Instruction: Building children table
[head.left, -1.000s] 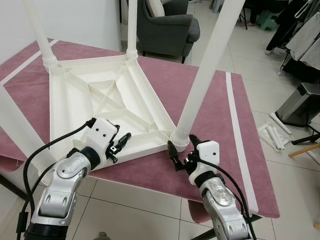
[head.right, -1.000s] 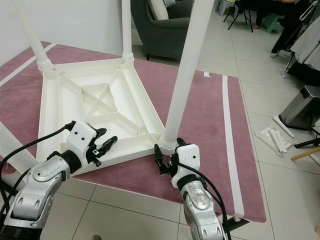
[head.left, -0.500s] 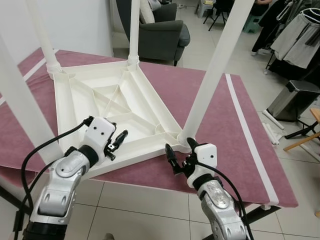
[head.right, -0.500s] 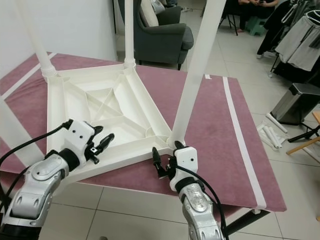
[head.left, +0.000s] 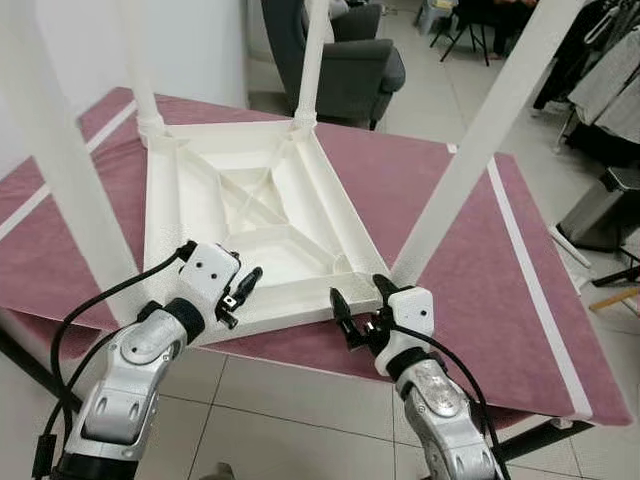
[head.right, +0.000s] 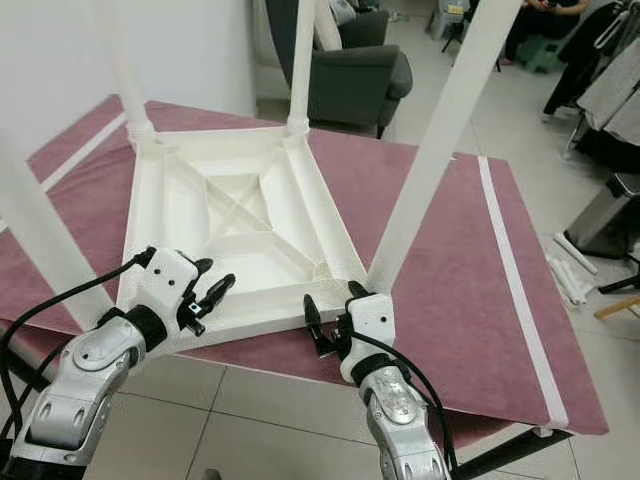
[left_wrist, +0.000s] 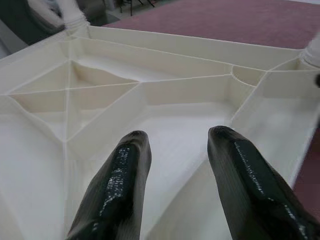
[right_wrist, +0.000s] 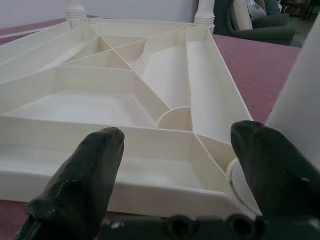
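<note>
Left hand (head.left: 243, 289) narrow, right hand (head.left: 362, 312) wide, both empty, just beside upturned children table (head.left: 250, 215) edge.

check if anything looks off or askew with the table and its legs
Nothing looks damaged. The white children's table lies upside down on the maroon cloth, all four legs seated in its corners. Both hands, left and right, are open at its near edge.

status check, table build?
Left gripper and right gripper open at near edge of upturned white table. Four legs up. Nothing blocking.
</note>
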